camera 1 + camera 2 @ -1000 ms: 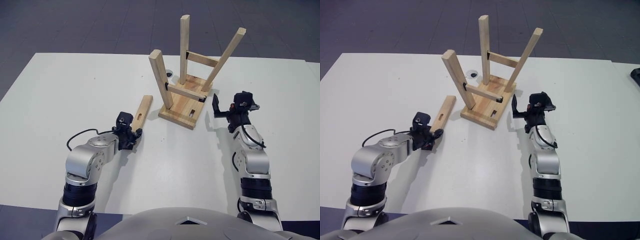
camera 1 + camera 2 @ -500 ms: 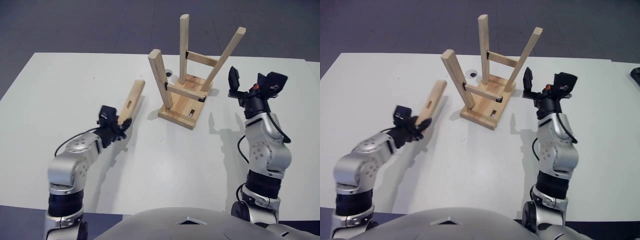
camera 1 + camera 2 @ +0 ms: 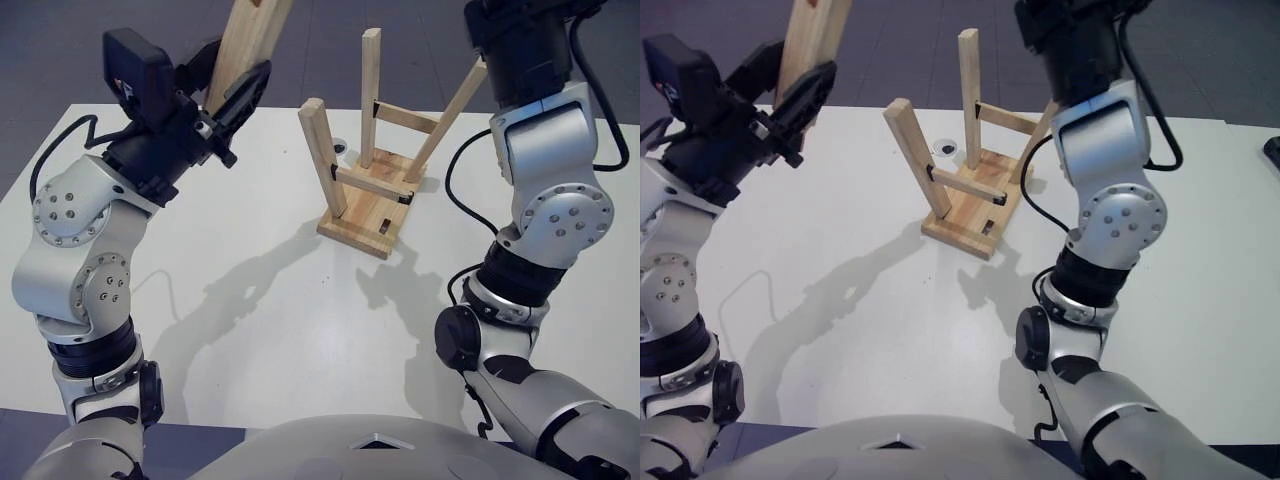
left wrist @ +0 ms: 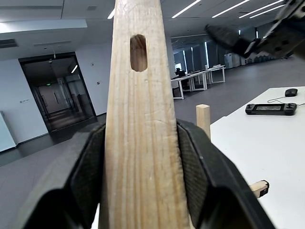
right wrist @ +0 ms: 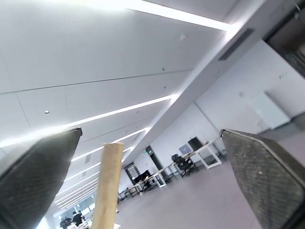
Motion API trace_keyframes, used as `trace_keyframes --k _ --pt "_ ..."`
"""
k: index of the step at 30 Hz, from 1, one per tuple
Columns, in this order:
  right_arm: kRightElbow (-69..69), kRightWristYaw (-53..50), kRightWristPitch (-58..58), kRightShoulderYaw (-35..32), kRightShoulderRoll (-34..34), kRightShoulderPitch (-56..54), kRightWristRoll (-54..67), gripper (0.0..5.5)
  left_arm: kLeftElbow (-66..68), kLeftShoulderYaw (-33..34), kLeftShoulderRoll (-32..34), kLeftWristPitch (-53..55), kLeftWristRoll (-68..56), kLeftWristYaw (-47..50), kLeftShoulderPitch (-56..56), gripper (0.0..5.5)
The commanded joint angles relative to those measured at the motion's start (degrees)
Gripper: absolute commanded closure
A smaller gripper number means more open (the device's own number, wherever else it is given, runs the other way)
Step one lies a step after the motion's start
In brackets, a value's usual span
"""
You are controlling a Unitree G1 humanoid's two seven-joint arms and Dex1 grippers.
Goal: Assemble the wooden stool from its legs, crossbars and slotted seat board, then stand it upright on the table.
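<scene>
Stool: the half-built stool rests upside down on the white table [image 3: 300, 330], far of centre. The slotted seat board [image 3: 365, 225] lies flat, with three legs [image 3: 323, 158] pointing up.
Crossbars: one crossbar [image 3: 372, 184] runs from the near-left leg to a free end, and another [image 3: 405, 118] joins the far leg to the right one.
Fourth leg: the loose leg [image 3: 248, 35] is in the air at the far left, well apart from the stool. It stands steeply on end, slot face toward the wrist camera.
Left gripper: the left gripper [image 4: 140, 176] is clamped across the loose leg's lower part, pads flat on both sides.
Right gripper: the right gripper [image 5: 152, 176] has its fingers spread wide and holds nothing. One leg's tip shows between them, untouched.
Change: a second ago the loose leg lay on the table left of the seat board, the left gripper on its near end. It has since been lifted clear. The right arm has risen from beside the board to above the right leg.
Meaning: pickup looks done. Next is probably seating this leg at the board's open near-right corner while the right gripper steadies the frame.
</scene>
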Motion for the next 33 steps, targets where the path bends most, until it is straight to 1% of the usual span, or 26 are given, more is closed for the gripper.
trace_keyframes --k 1,2,6,10,11,12,14,16,19,29,33 --pt "3.56 0.13 1.04 2.0 0.11 -3.42 1.06 0.1 -0.51 -3.07 1.23 -1.68 0.55 -2.0 -2.24 3.44" --pt "4.11 0.25 1.21 2.47 0.26 -3.57 1.1 0.1 -0.43 -3.95 1.16 -1.94 0.93 -2.24 -2.32 3.44" --pt "3.86 0.77 1.78 4.55 1.26 -3.76 1.67 0.75 0.16 -6.56 0.79 -3.07 2.95 -2.44 -1.66 3.44" --pt "2.93 -0.82 1.71 4.28 1.65 -3.79 4.03 1.38 1.04 -7.73 0.32 -3.65 4.67 -2.1 -0.76 3.44" --pt "2.28 -1.2 1.34 3.96 1.28 -3.88 4.31 1.14 1.5 -7.89 0.36 -4.08 5.4 -2.02 -0.46 3.44" --pt "1.54 -1.5 1.2 3.42 0.73 -3.9 5.16 1.13 1.82 -8.03 0.4 -4.48 6.0 -1.93 -0.23 3.44" --pt "0.23 -2.25 0.85 1.81 -0.44 -3.95 7.73 0.74 1.95 -8.08 0.34 -4.88 6.63 -1.5 0.04 3.44" --pt "0.05 -3.19 0.49 0.61 -0.75 -3.99 10.58 0.49 1.51 -8.17 0.13 -4.86 6.78 -1.03 0.17 3.44" --pt "0.56 -3.43 0.36 1.05 -1.08 -3.99 11.72 0.11 1.5 -8.99 0.17 -5.38 7.86 -1.04 0.34 3.44" --pt "4.83 -4.49 1.55 6.06 0.88 -3.48 10.35 0.1 0.48 -11.07 -1.22 -5.78 8.54 -0.28 0.17 3.44" --pt "4.35 -6.17 2.05 7.02 0.51 -3.27 9.64 0.7 0.12 -11.31 -1.35 -5.74 8.66 -0.2 0.46 3.44"
